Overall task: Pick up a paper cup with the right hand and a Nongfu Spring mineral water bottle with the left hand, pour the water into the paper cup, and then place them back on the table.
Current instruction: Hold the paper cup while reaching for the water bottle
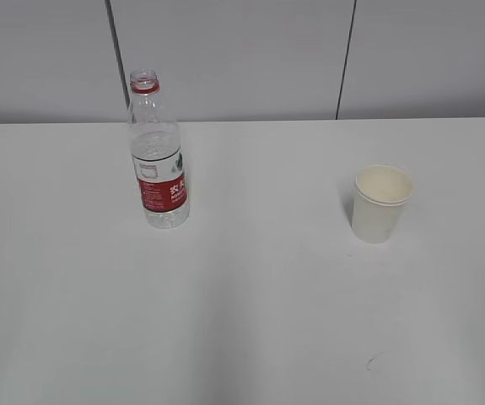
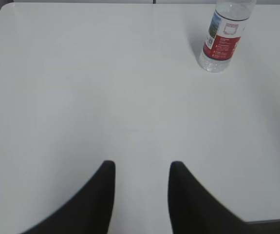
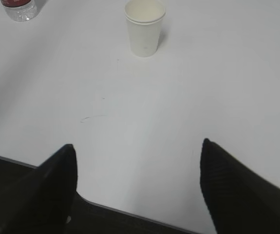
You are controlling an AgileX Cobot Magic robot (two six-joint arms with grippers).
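Note:
The Nongfu Spring bottle [image 1: 158, 153] stands upright and uncapped at the back left of the white table [image 1: 242, 321]. It also shows in the left wrist view [image 2: 223, 36] and, just its base, in the right wrist view [image 3: 19, 9]. The cream paper cup [image 1: 380, 202] stands upright at the right, also in the right wrist view [image 3: 144, 27]. My left gripper [image 2: 142, 168] is open and empty, well short of the bottle. My right gripper [image 3: 137, 148] is wide open and empty over the table's near edge, well short of the cup. Neither arm shows in the exterior view.
A small dark scuff mark [image 1: 372, 362] lies near the table's front right, also in the right wrist view [image 3: 92, 117]. A grey panelled wall [image 1: 242, 51] runs behind the table. The table's near edge [image 3: 130, 212] crosses the right wrist view.

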